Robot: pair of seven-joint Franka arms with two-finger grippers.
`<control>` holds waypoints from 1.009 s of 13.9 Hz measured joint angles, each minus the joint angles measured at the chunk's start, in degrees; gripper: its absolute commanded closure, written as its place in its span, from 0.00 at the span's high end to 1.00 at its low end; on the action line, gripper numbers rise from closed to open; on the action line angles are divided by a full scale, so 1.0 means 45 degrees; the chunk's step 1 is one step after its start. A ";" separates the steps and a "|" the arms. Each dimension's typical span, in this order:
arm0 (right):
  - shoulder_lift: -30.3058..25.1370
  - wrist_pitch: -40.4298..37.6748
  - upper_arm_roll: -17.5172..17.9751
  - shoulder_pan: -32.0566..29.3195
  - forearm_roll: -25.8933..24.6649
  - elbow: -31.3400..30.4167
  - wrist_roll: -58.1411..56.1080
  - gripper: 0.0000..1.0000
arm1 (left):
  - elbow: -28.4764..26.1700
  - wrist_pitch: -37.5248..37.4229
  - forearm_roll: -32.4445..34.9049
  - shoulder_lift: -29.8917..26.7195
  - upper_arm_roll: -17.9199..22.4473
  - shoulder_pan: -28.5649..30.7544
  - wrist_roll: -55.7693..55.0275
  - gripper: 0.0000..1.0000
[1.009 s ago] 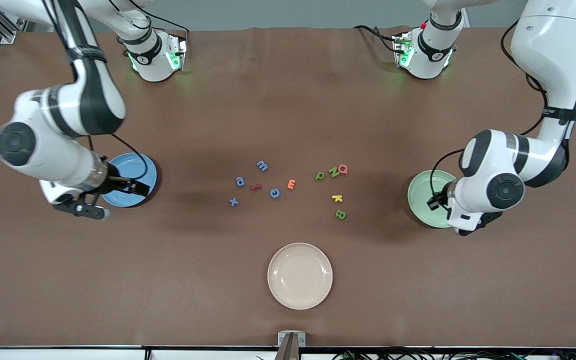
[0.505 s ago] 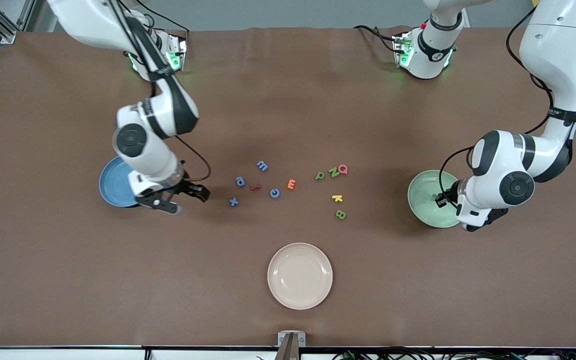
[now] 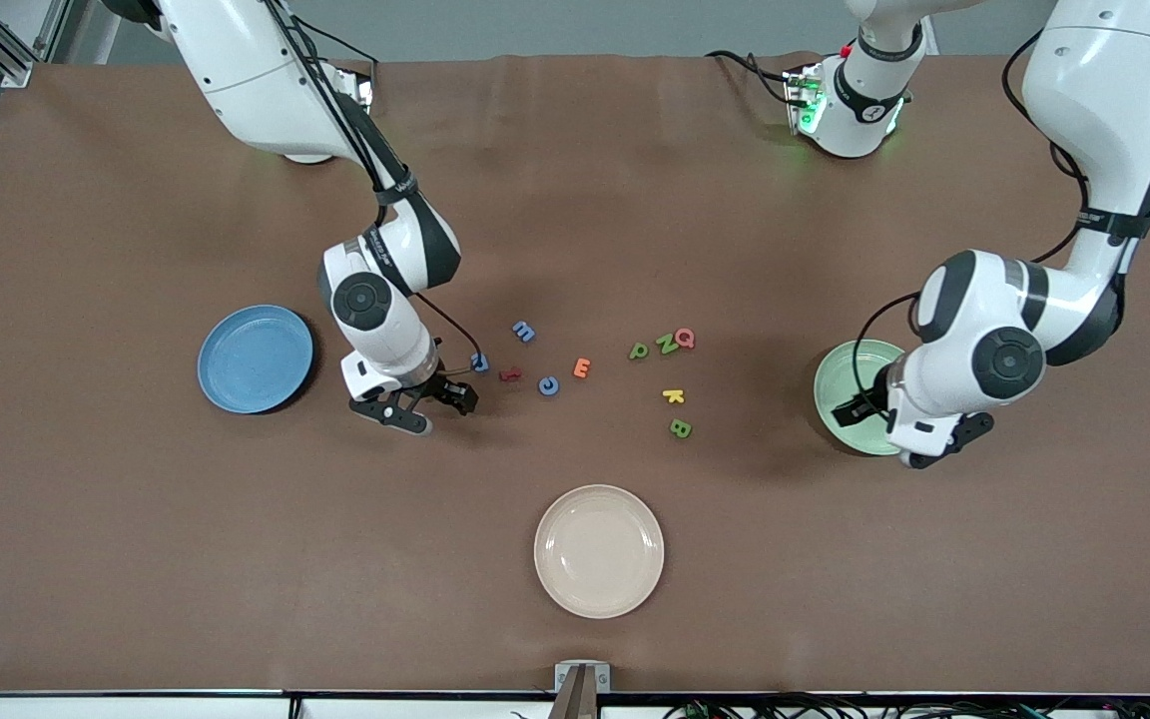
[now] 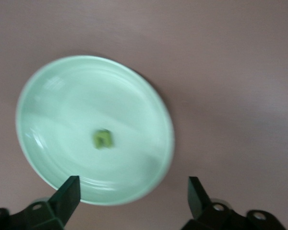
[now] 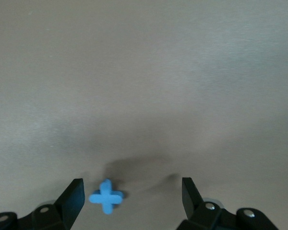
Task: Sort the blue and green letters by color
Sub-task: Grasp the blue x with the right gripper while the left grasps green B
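Observation:
My right gripper (image 3: pixel 425 404) is open, low over the table. In the right wrist view a blue x (image 5: pixel 106 196) lies between its fingers, close to one of them. Blue a (image 3: pixel 479 361), m (image 3: pixel 524 332) and c (image 3: pixel 548 385) lie near mid-table. Green P (image 3: pixel 639 351), N (image 3: pixel 667 344) and B (image 3: pixel 680 428) lie toward the left arm's end. My left gripper (image 3: pixel 892 433) hangs open and empty over the green plate (image 3: pixel 840 374). In the left wrist view a small green letter (image 4: pixel 102 138) rests in that plate (image 4: pixel 86 86).
A blue plate (image 3: pixel 256 359) sits toward the right arm's end. A cream plate (image 3: pixel 599 550) lies nearest the front camera. A dark red letter (image 3: pixel 509 374), orange E (image 3: pixel 582 368), pink Q (image 3: pixel 685 339) and yellow k (image 3: pixel 674 396) are mixed among the others.
My right arm swung from the blue plate to the blue x. My left gripper opened over the green plate and shifted slightly.

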 measured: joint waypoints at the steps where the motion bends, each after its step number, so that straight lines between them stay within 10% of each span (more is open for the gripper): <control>1: 0.0117 -0.0012 0.0001 0.0077 0.0000 0.0143 0.0000 0.90 | 0.0278 0.0002 -0.0001 0.0106 -0.0036 -0.0457 -0.0786 1.00; 14: 0.0474 -0.0181 -0.0019 0.0795 -0.0043 0.0360 -0.4249 0.73 | 0.2861 0.2655 0.0003 0.3503 0.0007 -0.3440 -0.7309 0.75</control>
